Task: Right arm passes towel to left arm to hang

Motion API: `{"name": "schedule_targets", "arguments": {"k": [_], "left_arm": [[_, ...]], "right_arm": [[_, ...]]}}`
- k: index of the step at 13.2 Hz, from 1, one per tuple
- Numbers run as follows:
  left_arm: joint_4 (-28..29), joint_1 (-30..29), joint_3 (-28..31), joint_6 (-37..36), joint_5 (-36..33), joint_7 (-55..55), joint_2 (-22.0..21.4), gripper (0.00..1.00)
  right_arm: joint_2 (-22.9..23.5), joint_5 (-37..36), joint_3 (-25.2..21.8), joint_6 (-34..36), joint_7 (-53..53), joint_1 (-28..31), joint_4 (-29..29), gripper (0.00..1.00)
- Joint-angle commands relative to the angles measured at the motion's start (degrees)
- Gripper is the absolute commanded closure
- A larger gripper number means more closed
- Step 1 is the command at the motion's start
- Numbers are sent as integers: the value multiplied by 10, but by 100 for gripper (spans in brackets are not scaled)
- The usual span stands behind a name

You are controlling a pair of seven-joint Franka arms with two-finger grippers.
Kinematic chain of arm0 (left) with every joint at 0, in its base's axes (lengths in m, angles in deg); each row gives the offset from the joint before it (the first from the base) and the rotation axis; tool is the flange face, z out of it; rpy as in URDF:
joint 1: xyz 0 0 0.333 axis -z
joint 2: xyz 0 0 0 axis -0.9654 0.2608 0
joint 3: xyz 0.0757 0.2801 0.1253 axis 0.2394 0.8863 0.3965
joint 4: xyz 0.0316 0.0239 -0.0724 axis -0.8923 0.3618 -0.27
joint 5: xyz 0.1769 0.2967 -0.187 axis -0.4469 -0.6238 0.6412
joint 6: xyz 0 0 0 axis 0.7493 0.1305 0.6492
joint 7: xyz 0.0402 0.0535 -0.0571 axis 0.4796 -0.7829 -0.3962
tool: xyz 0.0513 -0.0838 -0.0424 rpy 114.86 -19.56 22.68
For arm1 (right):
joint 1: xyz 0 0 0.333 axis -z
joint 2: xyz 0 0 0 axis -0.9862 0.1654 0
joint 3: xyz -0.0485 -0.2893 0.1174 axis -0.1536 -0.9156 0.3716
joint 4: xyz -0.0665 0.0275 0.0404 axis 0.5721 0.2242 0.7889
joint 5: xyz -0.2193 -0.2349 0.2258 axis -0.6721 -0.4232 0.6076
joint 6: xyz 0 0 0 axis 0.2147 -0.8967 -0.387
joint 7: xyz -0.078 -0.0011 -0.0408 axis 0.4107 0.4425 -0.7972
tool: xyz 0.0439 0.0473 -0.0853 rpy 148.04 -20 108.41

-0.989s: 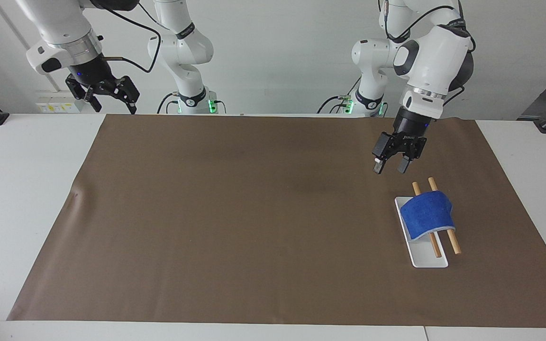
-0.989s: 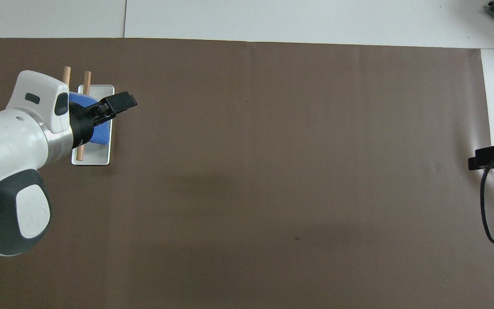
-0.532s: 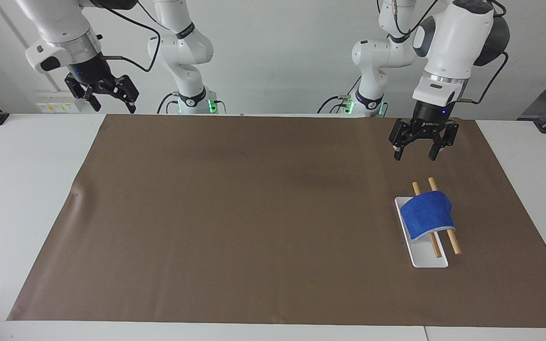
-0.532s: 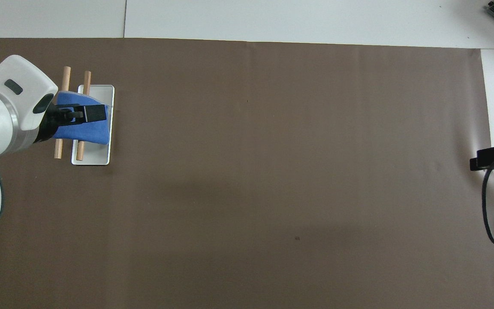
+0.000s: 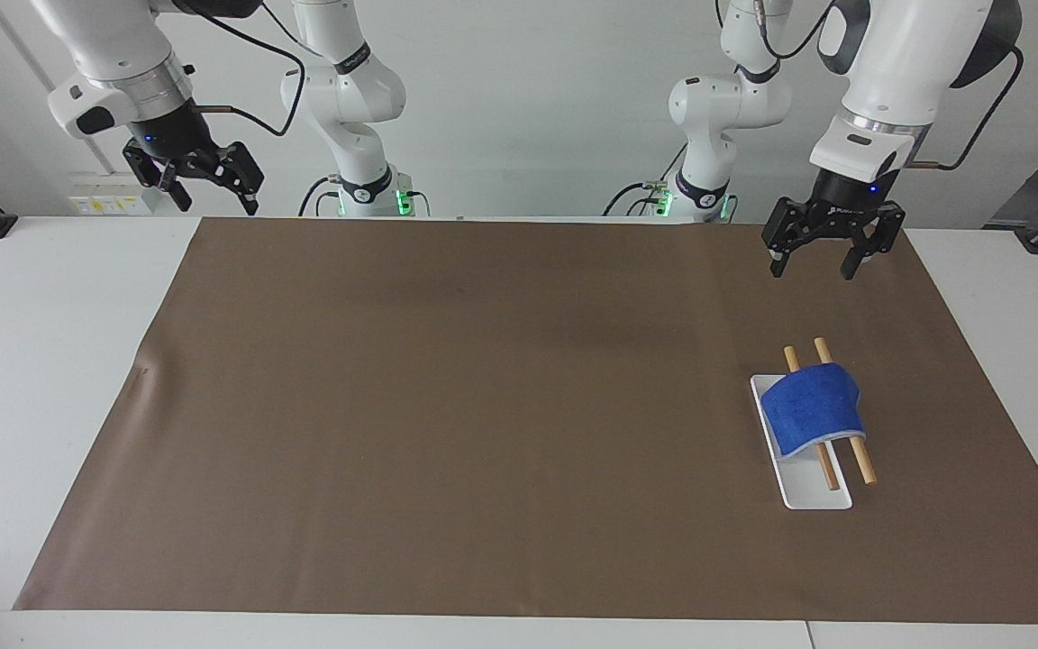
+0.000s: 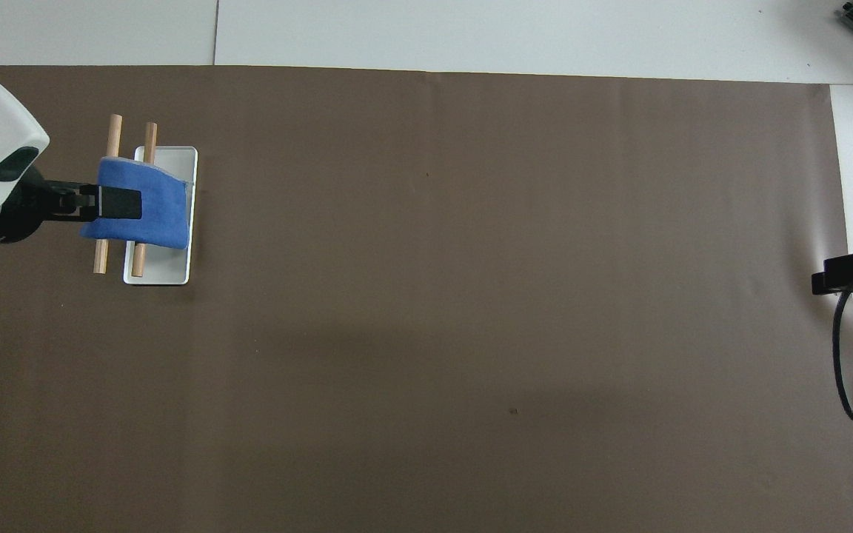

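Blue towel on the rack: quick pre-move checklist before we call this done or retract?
1. Small blue cloth towel draped over both wooden dowel rods: ok.
2. White rectangular rack base flat on the brown mat: ok.
3. Left end effector open, empty, up clear of the towel: ok.
4. Right end effector open, empty, waiting at its own end: ok.
5. Towel hangs evenly on both sides: cannot tell.
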Motion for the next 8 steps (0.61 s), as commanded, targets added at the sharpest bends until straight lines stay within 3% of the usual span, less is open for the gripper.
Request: {"name": "schedule_targets", "arguments": {"k": [1, 8], "left_arm": [[-55, 4, 23, -67, -11, 45, 22, 0], [-85, 42, 110, -167, -1, 137, 16, 0]], "right_arm": [[-12, -7, 2, -6, 3, 5, -11, 0], [-11, -7, 2, -9, 15, 5, -10, 0]]}}
